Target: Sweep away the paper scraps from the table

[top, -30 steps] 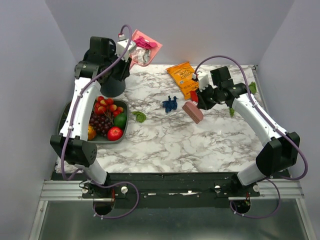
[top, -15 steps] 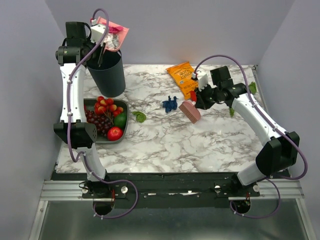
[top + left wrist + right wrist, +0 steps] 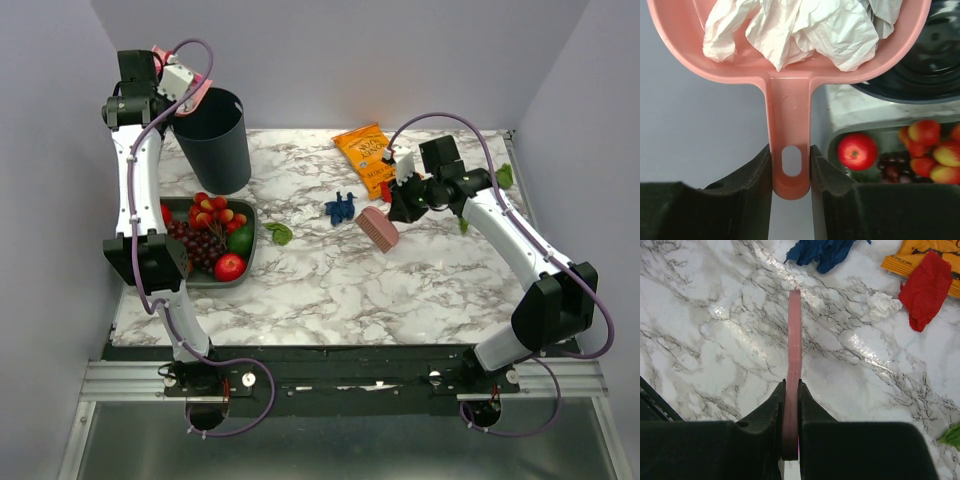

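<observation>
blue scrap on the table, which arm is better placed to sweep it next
Right. The right gripper grips the pink brush close to the blue scrap; the left gripper holds the loaded dustpan up by the bin.

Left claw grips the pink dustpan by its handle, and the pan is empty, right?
Not empty. The left wrist view shows crumpled white paper lying in the pink dustpan; the left claw does grip its handle.
</observation>
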Action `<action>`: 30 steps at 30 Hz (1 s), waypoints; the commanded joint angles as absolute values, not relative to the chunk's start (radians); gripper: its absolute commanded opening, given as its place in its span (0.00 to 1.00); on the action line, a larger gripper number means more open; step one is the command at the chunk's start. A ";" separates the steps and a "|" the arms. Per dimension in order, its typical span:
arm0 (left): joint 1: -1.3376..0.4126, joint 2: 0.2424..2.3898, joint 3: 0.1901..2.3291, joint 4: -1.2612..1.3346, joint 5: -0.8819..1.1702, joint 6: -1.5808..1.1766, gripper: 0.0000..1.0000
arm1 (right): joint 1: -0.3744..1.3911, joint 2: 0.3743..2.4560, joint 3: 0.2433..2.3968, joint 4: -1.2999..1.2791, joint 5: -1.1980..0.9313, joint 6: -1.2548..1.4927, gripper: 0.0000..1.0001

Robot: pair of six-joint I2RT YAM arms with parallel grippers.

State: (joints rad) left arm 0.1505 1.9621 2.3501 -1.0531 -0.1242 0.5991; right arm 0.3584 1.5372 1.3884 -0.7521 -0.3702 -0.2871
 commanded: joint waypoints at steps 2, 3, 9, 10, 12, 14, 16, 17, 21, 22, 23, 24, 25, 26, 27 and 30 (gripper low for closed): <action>0.156 1.960 2.313 -0.898 -0.314 0.805 0.00 | 0.356 1.543 1.387 -0.730 -0.414 -0.264 0.01; 0.156 1.962 2.312 -0.862 -0.340 0.824 0.00 | 0.356 1.546 1.388 -0.729 -0.417 -0.262 0.00; 0.147 1.948 2.250 -0.715 -0.405 0.972 0.00 | 0.356 1.551 1.397 -0.727 -0.411 -0.267 0.01; 0.146 1.936 2.221 -0.695 -0.414 0.989 0.00 | 0.356 1.551 1.397 -0.729 -0.411 -0.267 0.01; 0.135 1.919 2.182 -0.626 -0.425 1.053 0.00 | 0.357 1.551 1.396 -0.726 -0.411 -0.268 0.01; 0.126 1.887 2.106 -0.577 -0.434 1.097 0.00 | 0.356 1.551 1.396 -0.726 -0.411 -0.268 0.00; 0.117 1.865 2.035 -0.504 -0.431 1.146 0.00 | 0.356 1.552 1.394 -0.726 -0.411 -0.267 0.00; 0.112 1.846 2.014 -0.482 -0.428 1.161 0.00 | 0.356 1.554 1.396 -0.726 -0.411 -0.270 0.01; 0.098 1.799 1.904 -0.355 -0.426 1.273 0.00 | 0.356 1.552 1.396 -0.724 -0.411 -0.272 0.01; 0.092 1.787 1.840 -0.281 -0.425 1.322 0.00 | 0.356 1.552 1.394 -0.724 -0.411 -0.272 0.01; 0.092 1.760 1.807 -0.246 -0.419 1.351 0.00 | 0.357 1.551 1.393 -0.726 -0.410 -0.273 0.01; 0.091 1.744 1.774 -0.211 -0.404 1.374 0.00 | 0.356 1.551 1.391 -0.724 -0.410 -0.273 0.01; 0.089 1.730 1.713 -0.143 -0.394 1.394 0.00 | 0.356 1.551 1.390 -0.724 -0.408 -0.276 0.01; 0.089 1.709 1.686 -0.117 -0.388 1.432 0.00 | 0.356 1.551 1.388 -0.724 -0.408 -0.276 0.00; 0.089 1.700 1.663 -0.092 -0.382 1.443 0.00 | 0.356 1.551 1.388 -0.724 -0.408 -0.276 0.01; 0.084 1.684 1.625 -0.041 -0.380 1.466 0.00 | 0.356 1.549 1.385 -0.723 -0.410 -0.276 0.01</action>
State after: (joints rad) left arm 0.0875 1.7397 1.6604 -0.2218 -0.3882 1.3651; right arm 0.3584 1.5440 1.3884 -0.7490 -0.3874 -0.2775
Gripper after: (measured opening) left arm 0.382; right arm 0.167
